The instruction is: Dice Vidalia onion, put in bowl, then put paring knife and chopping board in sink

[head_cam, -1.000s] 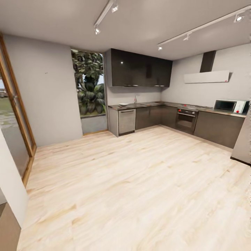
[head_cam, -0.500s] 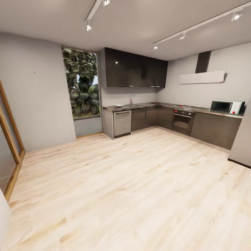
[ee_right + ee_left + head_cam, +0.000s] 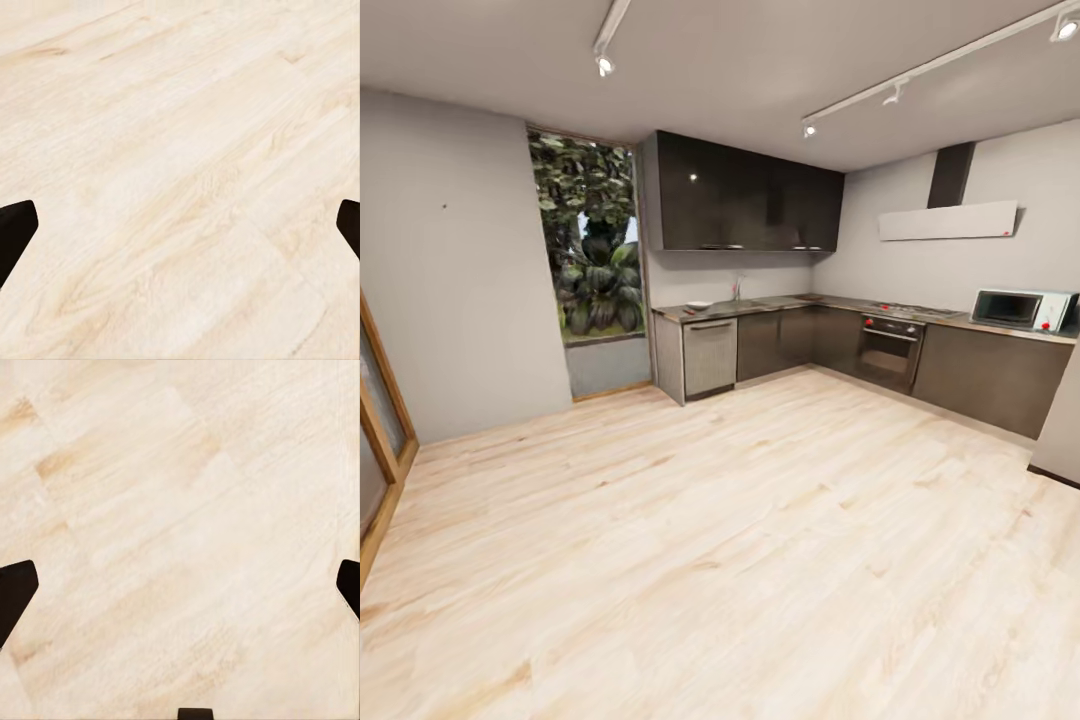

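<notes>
Floor (image 3: pixel 760 560) of pale wood runs from the robot's base to the far cabinets, and both wrist cameras look down at its planks. Left gripper (image 3: pixel 180 585) hangs spread wide over the boards, its dark fingertips (image 3: pixel 15 589) at opposite edges of the wrist picture with nothing between them; right gripper (image 3: pixel 180 225) is likewise wide apart and empty, fingertips (image 3: pixel 15 229) dark against the wood. Across the room the grey countertop (image 3: pixel 800 301) bends in an L above dark lower cabinets (image 3: pixel 780 340), with glossy black upper cabinets (image 3: pixel 740 195) overhead. A small white shape near the counter's window end is probably the bowl (image 3: pixel 698 305), and a thin tap (image 3: pixel 738 288) just beside it marks where the sink should lie, though the basin itself is too far off to make out. Onion, board and knife cannot be picked out at this range. Farther along the counter sit an oven (image 3: pixel 890 350) and a microwave (image 3: pixel 1020 308), with a tall window (image 3: pixel 585 245) of greenery beside the cabinets. Judged from this, the approach is in hand and no handling has begun; the next move calls for driving across the open floor toward the tap end of the counter and stopping within arm's reach of the sink.
</notes>
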### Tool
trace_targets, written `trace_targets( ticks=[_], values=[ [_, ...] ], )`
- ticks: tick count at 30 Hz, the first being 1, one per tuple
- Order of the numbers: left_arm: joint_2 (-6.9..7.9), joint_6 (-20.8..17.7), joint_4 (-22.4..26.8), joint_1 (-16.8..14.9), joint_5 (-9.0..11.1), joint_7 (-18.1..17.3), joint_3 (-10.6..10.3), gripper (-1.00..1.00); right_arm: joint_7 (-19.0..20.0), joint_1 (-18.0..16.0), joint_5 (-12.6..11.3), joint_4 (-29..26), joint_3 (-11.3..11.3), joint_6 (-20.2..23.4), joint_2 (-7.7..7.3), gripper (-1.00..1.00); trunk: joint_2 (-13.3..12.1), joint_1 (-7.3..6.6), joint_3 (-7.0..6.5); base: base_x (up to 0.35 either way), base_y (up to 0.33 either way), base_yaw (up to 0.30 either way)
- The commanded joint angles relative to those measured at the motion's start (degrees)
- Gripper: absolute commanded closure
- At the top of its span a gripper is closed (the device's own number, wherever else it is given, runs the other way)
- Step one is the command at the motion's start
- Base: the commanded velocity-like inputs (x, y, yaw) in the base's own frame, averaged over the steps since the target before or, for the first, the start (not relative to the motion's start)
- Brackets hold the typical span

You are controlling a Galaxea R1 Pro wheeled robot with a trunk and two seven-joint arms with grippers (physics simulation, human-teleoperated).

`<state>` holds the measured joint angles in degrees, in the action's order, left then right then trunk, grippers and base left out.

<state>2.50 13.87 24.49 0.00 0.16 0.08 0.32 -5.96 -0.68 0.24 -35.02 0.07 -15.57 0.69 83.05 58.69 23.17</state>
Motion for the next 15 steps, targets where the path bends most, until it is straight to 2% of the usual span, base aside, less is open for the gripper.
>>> trace_targets(
  ticks=[1, 15],
  values=[
    [-0.01, 0.1, 0.0, 0.0, 0.0, 0.0, 0.0, -1.0, -0.2, 0.0, 0.0, 0.0, 0.0, -0.2, 0.02, -1.0, 0.0, 0.03, 0.05, 0.322, -0.062, 0.0],
    [-0.03, 0.1, 0.0, 0.0, 0.0, 0.0, 0.0, -1.0, -0.2, -0.1, 0.0, 0.0, 0.0, -0.2, 0.02, -1.0, 0.0, 0.03, 0.05, 0.322, -0.083, 0.0]
  ],
)
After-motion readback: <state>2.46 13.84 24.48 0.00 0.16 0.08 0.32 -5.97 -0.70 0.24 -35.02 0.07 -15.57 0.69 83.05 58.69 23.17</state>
